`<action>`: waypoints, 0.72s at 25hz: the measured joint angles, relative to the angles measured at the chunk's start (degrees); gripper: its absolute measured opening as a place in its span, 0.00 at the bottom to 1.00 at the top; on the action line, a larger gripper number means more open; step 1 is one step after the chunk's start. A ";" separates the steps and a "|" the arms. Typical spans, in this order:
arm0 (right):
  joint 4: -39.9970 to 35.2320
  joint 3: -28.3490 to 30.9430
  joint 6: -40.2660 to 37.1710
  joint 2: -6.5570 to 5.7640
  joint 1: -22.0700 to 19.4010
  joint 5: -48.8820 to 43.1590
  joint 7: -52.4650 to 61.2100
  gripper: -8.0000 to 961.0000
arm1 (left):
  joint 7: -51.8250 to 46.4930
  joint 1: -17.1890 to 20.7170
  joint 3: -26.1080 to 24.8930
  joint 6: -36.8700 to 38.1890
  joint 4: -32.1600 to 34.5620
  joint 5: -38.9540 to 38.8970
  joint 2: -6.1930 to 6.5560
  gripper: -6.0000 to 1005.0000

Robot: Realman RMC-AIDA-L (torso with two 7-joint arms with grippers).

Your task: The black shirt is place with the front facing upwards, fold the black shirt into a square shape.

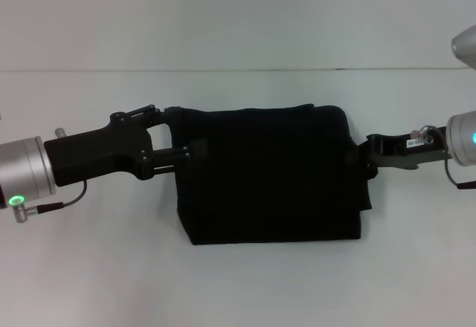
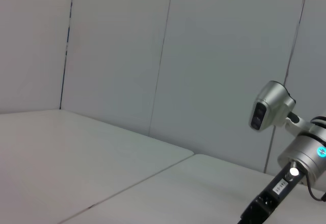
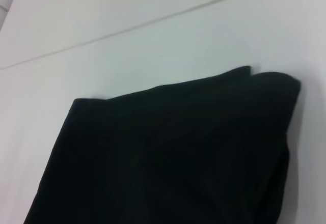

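The black shirt [image 1: 268,175] lies folded into a compact rectangle at the centre of the white tabletop [image 1: 238,282], no lettering showing. The left end effector [image 1: 178,137] is at the bundle's 9 o'clock edge, fingers apart, upper finger at the far corner and lower finger over the cloth. The right end effector [image 1: 364,156] meets the 3 o'clock edge; whether it is clamped cannot be told.

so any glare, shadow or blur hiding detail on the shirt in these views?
Head view: no glare, but the black shirt reads near solid black, folds barely visible, faint shadow on the white table. Right wrist view: soft focus, shirt edge slightly blurred. Left wrist view: no shirt, only the right gripper's arm.
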 joint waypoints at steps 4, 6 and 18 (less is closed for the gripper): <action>0.00 0.27 0.02 -0.65 -0.78 0.03 0.26 0.10 | 0.00 0.00 0.00 -0.08 -0.30 0.00 0.00 0.84; 0.00 0.73 -0.02 -0.79 -1.20 0.04 0.17 0.10 | 0.00 0.00 -0.05 -0.19 -0.35 0.00 0.00 0.84; -5.16 2.31 -2.30 -0.15 -4.36 0.13 -1.21 0.11 | -0.12 0.00 -0.10 -0.45 -0.34 0.00 0.00 0.84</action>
